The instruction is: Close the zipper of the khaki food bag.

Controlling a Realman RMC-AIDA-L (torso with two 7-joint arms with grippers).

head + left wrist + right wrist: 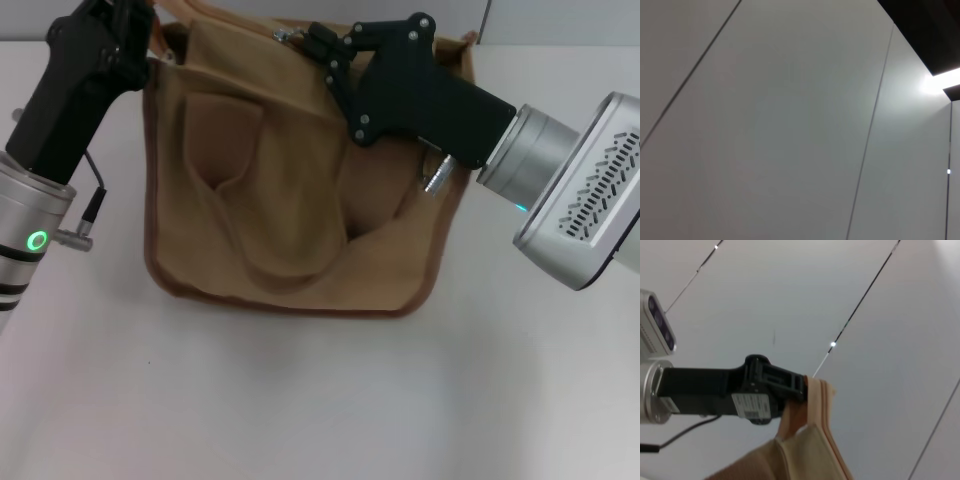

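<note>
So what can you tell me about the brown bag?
The khaki food bag is a boxy tan canvas tote with darker brown edging and looped fabric handles lying across it. It sits on a pale table. The left tool pinches the bag's far left corner, which the right wrist view shows clamped. The right tool reaches over the far top edge beside the small silver zipper pull.

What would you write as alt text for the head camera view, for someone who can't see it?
A khaki food bag sits on a white table with a robot arm on each side. The right tool reaches over the bag's top far edge beside a small silver zipper pull, while the left tool is at the bag's far left corner, which the right wrist view shows it pinching.
</note>
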